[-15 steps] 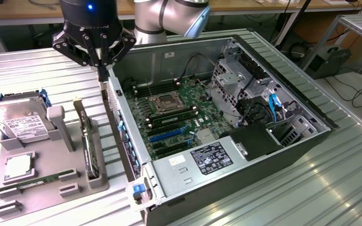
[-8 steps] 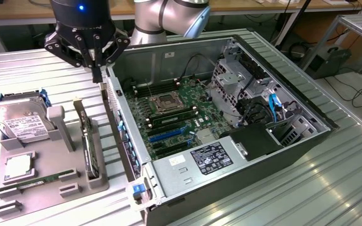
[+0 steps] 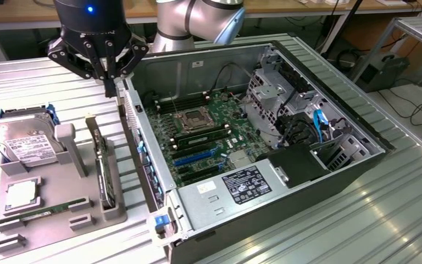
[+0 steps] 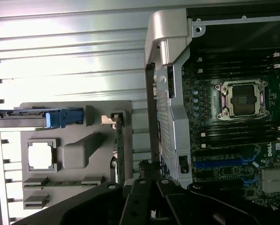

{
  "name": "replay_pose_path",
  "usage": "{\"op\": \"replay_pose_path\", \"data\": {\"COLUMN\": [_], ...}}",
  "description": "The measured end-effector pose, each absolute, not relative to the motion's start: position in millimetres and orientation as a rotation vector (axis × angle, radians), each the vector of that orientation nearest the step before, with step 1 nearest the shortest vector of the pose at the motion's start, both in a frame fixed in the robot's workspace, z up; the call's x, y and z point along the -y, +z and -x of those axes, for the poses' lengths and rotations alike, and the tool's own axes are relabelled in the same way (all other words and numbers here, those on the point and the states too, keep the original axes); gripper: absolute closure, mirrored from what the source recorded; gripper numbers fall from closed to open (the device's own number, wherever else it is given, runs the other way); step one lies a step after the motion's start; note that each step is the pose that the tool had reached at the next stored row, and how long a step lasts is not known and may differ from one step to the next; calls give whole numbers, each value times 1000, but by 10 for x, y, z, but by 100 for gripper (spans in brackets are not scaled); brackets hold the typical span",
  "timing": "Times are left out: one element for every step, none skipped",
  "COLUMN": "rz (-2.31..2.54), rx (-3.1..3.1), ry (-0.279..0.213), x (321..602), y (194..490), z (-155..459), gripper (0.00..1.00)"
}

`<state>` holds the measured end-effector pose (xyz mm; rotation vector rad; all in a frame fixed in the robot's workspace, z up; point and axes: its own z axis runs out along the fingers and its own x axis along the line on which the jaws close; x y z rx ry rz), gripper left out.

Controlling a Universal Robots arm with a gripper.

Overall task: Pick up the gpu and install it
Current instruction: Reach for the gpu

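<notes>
The gripper [image 3: 110, 82] [image 4: 147, 169] hangs over the slatted table [image 3: 35, 82] with its fingers pressed together and nothing between them. Its fingertips are just beside the upper edge of the open case [image 3: 284, 110], whose rear wall runs away beneath them; the case and its motherboard [image 3: 196, 137] lie to the gripper's side, at the exterior view's right.

The gpu [image 3: 103, 165] [image 4: 118, 140] is not held. It stands on edge in a slot of the grey holder [image 3: 57, 181], below the gripper and well apart from it, on the side away from the case. In the wrist view it shows edge-on as a thin strip close to the fingertips' line.

Further out from the gripper, past the gpu, the holder also carries a hard drive [image 3: 20, 140] standing tilted, and a RAM stick [image 3: 46, 212] lying in a slot.
</notes>
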<state>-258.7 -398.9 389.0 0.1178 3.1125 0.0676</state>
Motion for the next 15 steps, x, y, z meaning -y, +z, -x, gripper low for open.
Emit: {"op": "replay_pose_path", "data": {"rz": [-118, -118, -118, -118, -118, -118, -118, -118, -118, -118, -118, -118, -118, -118, -118], "rx": [-3113, -3113, -3113, -3112, -3113, -3113, -3112, -3113, -3113, -3113, -3112, -3113, -3113, -3113, -3112], "ry": [68, 68, 68, 68, 68, 68, 68, 68, 68, 68, 68, 68, 68, 68, 68], "x": [3989, 3989, 3989, 3990, 3998, 4008, 4015, 4022, 4029, 4036, 4044, 4050, 4058, 4065, 4078], "y": [3890, 3890, 3890, 3890, 3890, 3890, 3890, 3890, 3890, 3890, 3890, 3890, 3889, 3889, 3889], "z": [2588, 2588, 2588, 2588, 2589, 2588, 2588, 2588, 2589, 2589, 2589, 2589, 2589, 2589, 2589], "gripper": [89, 89, 89, 89, 89, 89, 89, 89, 89, 89, 89, 89, 89, 89, 89]}}
